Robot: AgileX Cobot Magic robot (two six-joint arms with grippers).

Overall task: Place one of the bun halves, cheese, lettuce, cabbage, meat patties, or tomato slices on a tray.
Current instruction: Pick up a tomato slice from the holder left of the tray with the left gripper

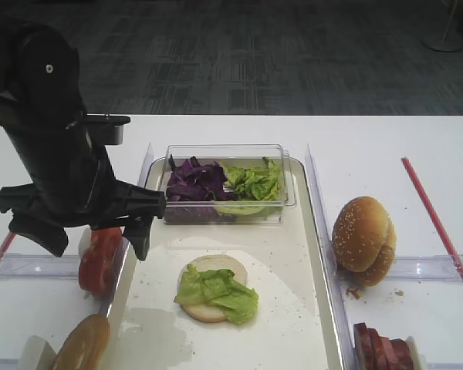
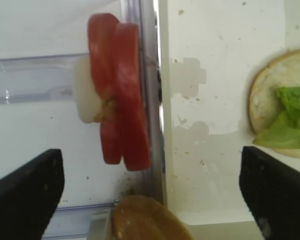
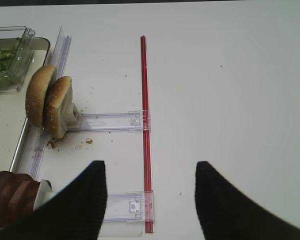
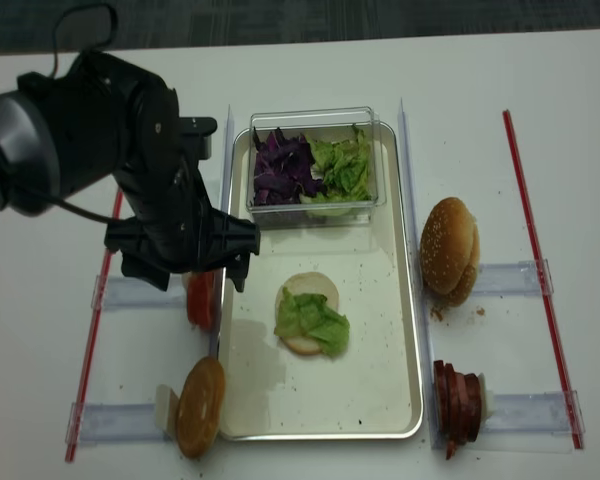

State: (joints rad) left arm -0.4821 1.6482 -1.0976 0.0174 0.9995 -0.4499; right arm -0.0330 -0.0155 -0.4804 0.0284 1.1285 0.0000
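Your left gripper [image 2: 150, 175] hovered with jaws wide apart, the tomato slices [image 2: 121, 90] between them, just outside the tray [image 2: 210, 150] rim, ungripped.

The tray [image 1: 289, 324] is cream-white, speckled with dark crumbs. On it, one of the bun halves [image 1: 213, 287] shows a pale cut face under bright green lettuce [image 1: 220, 291]. The clear box [image 1: 225, 183] holds dark purple cabbage [image 1: 194, 182] and more green leaves. The tomato slices [image 1: 100, 259] are glossy red. The sesame bun [image 1: 363, 239] is golden-brown with pale seeds. The meat patties [image 1: 382, 348] are dark reddish-brown. The counter [image 1: 386, 146] is white with red strips [image 1: 436, 220]. The left arm [image 1: 50, 146] is black.
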